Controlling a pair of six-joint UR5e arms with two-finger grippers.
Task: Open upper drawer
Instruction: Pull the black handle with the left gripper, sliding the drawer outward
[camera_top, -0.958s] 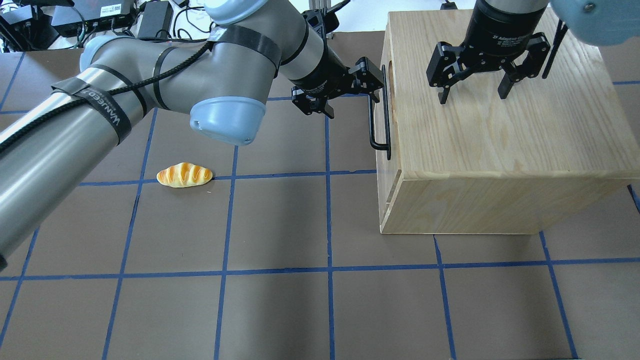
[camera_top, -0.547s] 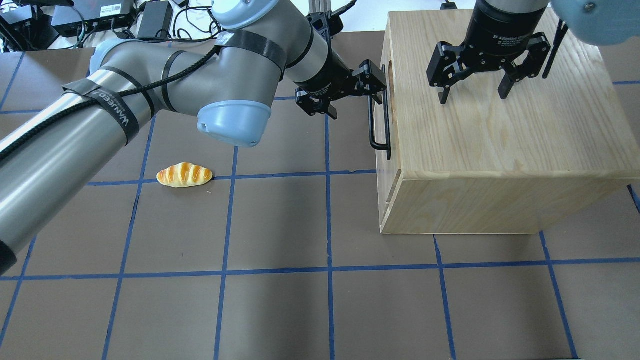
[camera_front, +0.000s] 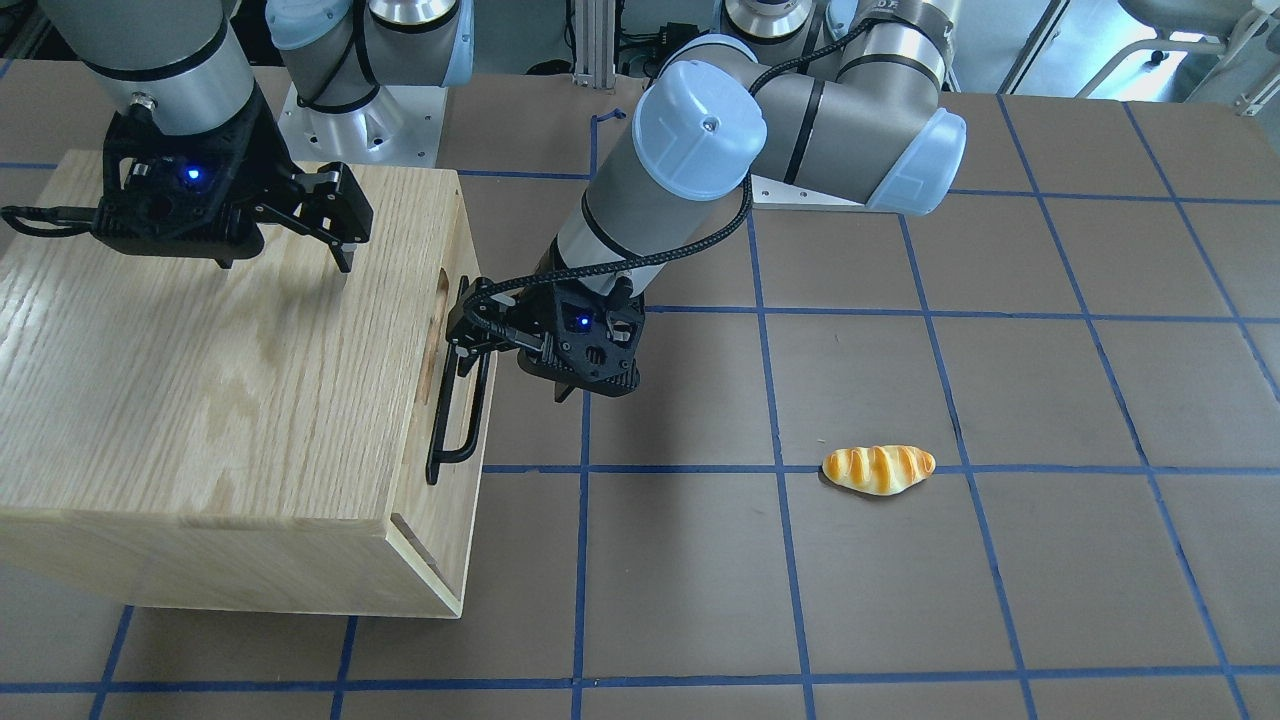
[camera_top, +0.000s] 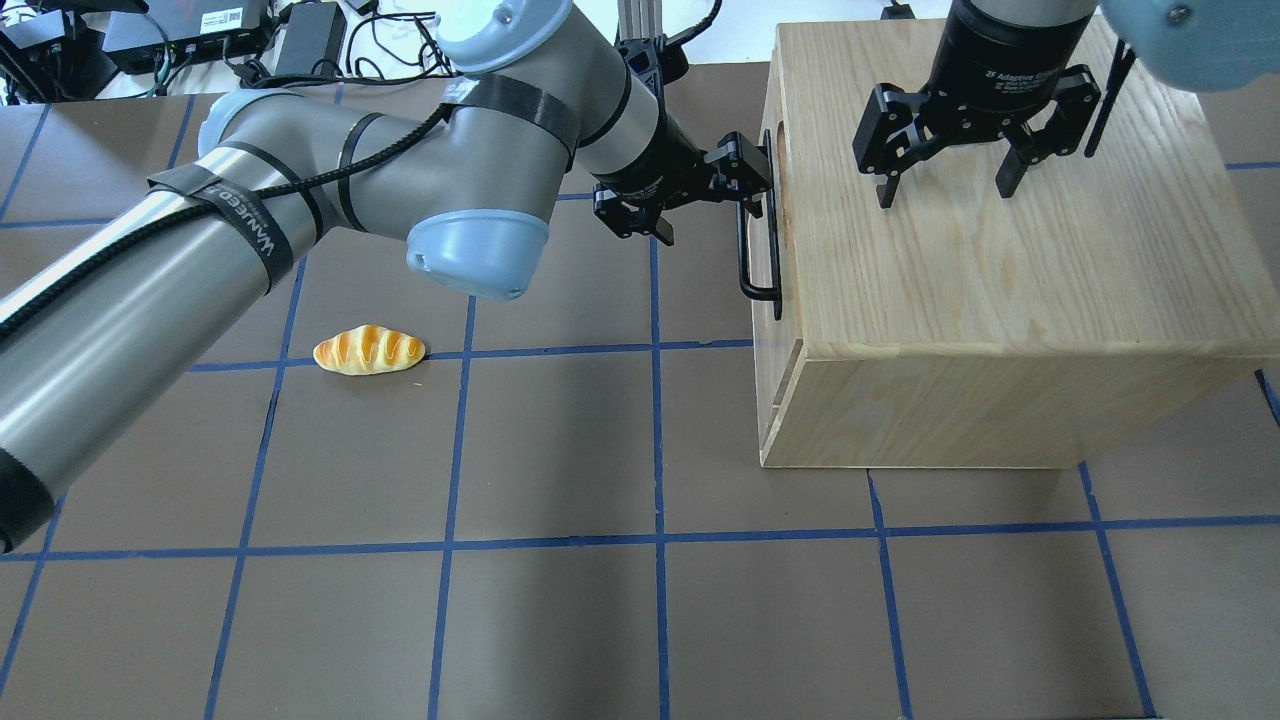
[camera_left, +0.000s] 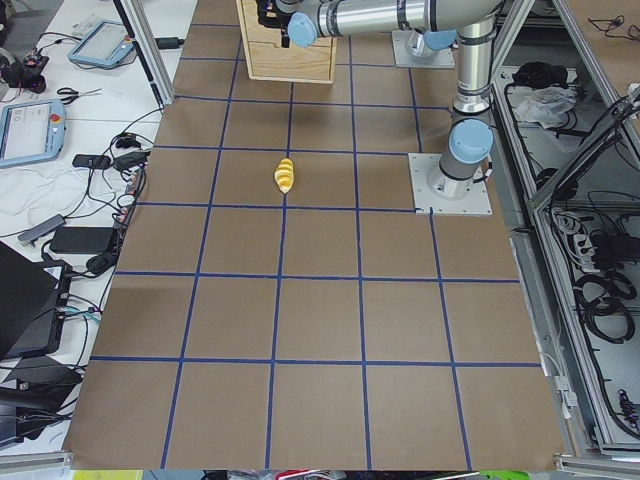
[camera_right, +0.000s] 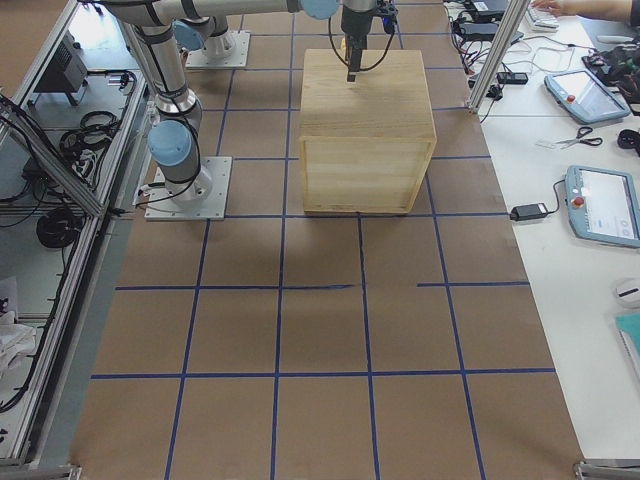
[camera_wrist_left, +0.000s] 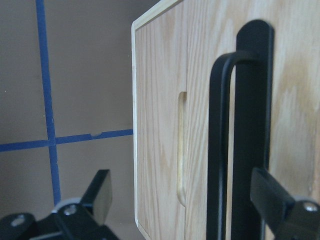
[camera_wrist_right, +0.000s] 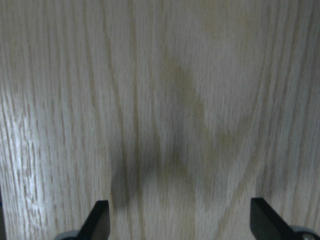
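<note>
Handle (camera_wrist_left: 245, 125) of upper drawer (camera_front: 455, 250) is sitting between left pincer's (camera_top: 755, 185) open fingers (camera_wrist_left: 100, 192), so closing squarely and pulling straight back without twisting is looking right.

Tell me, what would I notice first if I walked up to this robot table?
The big light-wood cabinet on the right of the overhead view stands out first. The left arm has its open jaws either side of the black bar handle on the cabinet's front, and the right arm hangs open jaws over its top. A small golden bread roll lies alone on the brown table to the left.
</note>
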